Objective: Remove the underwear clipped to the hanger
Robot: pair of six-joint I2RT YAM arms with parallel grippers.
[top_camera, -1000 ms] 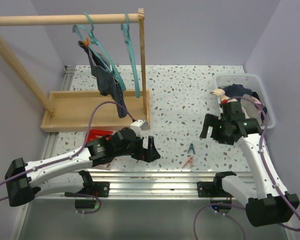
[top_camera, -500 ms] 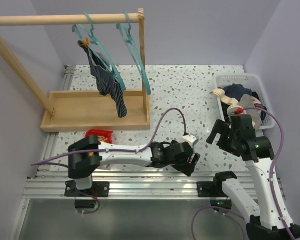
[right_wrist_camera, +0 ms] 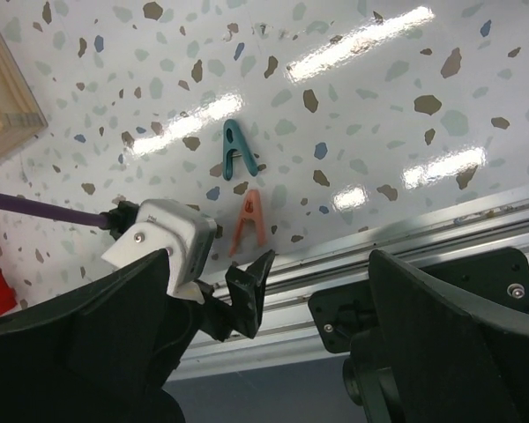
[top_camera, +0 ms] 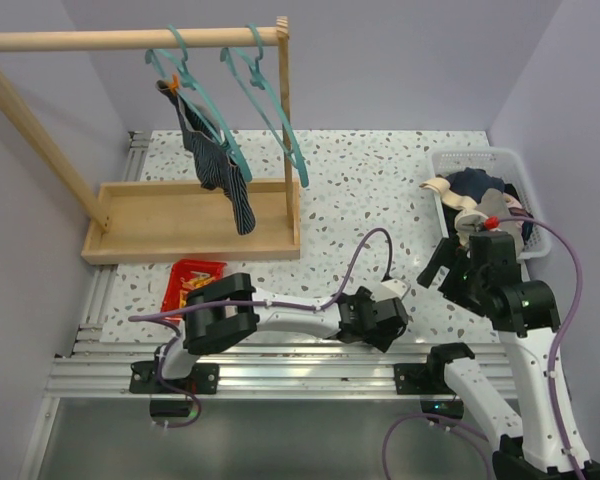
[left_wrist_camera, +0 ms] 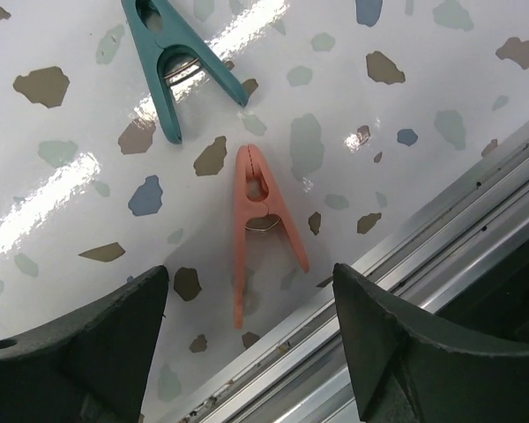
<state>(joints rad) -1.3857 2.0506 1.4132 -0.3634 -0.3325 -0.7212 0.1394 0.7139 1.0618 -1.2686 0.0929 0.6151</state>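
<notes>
top external view: the striped navy underwear (top_camera: pixel 218 168) is seen clipped to a teal hanger (top_camera: pixel 195 92) on the wooden rack (top_camera: pixel 130 40), its long axis slanting down and rightwards from the rod. nearer than the rack, the left tool (left_wrist_camera: pixel 249 300) is spread open about an orange peg's (left_wrist_camera: pixel 263 220) end, untouched; the right tool (right_wrist_camera: pixel 264 291) is held wide apart.

**Ana:** How much room do I have at the near edge?

**Ben:** Little. My left gripper (left_wrist_camera: pixel 247 278) hangs with jaws apart either side of the salmon peg (left_wrist_camera: pixel 260 220). The teal peg (left_wrist_camera: pixel 181 62) lies just beyond it, and the aluminium rail (left_wrist_camera: pixel 423 256) runs just beside it.

**Ana:** And farther out?

**Ben:** I see open tabletop (top_camera: pixel 380 180) between the wooden rack (top_camera: pixel 180 215) at the left and the basket (top_camera: pixel 480 160) at the right. The purple cable (top_camera: pixel 372 233) loops up near my right gripper (top_camera: pixel 440 270).
</notes>
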